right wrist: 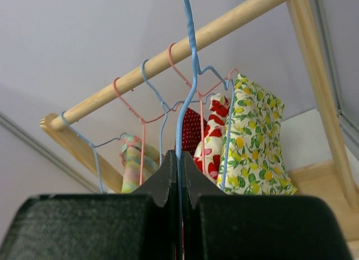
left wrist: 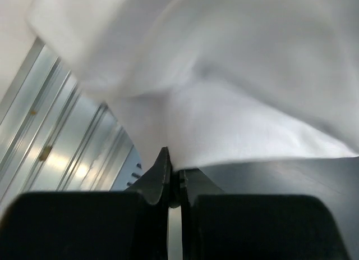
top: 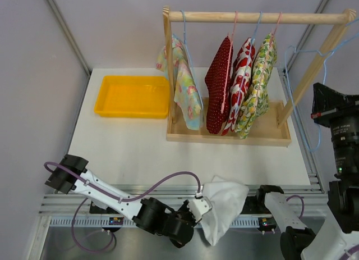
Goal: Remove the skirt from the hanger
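The left claw (top: 201, 206), at lower centre of the top view, is clenched on the white skirt (top: 224, 206), which is draped over the worktop's (top: 140, 147) near edge. Right of the wooden rack (top: 252, 17), a blue hanger (right wrist: 195, 58) is gripped by the closed right claw (right wrist: 178, 159).

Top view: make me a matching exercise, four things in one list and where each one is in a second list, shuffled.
Things:
1. white skirt
2. blue hanger
3. tray
4. lemon skirt

Places:
A. on the table, left of the rack
B. hanging on the rack
C. clamped in the right tool
D. held in the left tool

Pairs: 1-D, 2-C, 3-A, 4-B
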Controlling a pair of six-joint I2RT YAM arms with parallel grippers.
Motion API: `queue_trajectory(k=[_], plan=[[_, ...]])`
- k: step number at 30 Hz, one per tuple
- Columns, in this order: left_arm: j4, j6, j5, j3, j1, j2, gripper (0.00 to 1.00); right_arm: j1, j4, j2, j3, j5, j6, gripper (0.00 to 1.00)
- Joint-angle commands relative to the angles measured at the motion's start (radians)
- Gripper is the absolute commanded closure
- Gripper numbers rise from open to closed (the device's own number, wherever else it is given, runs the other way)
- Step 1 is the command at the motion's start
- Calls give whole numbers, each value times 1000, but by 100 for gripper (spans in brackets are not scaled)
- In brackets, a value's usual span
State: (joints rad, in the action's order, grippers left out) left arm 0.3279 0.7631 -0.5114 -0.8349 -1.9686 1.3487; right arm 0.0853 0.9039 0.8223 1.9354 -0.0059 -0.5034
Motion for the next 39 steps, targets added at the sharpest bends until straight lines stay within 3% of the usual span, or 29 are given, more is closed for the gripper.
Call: queue_trajectory(k=[1,7,14,17,18,21,26,28,32,34,39], plan=[[75,157,-102,13,1,-32,100,-1,-138,70,-13,84,75,100],[288,237,-241,-6,13,-161,100,1,-272,155,-102,129,149,100],[538,30,-326,-228,198,-322,100,1,-413,290,-200,152,204,100],[589,-112,-340,-355,344,-358,100,1,-439,348,-202,139,218,100],[576,-207,-326,-378,437,-391,100,1,-435,366,-199,135,218,100],[507,-372,-215,-461,631,-434,100,-1,-427,365,-211,127,209,100],[494,-571,-95,-710,907,-344,100,1,-419,301,-311,110,186,100],[484,-617,-34,-774,979,-269,100,1,-415,270,-354,109,186,100],[458,-676,134,-924,1265,-147,100,1,-398,229,-412,129,181,100],[444,-679,212,-1006,1353,-96,100,1,-407,206,-441,132,177,100],[415,-659,269,-1107,1576,107,100,1,-387,199,-443,124,172,100]])
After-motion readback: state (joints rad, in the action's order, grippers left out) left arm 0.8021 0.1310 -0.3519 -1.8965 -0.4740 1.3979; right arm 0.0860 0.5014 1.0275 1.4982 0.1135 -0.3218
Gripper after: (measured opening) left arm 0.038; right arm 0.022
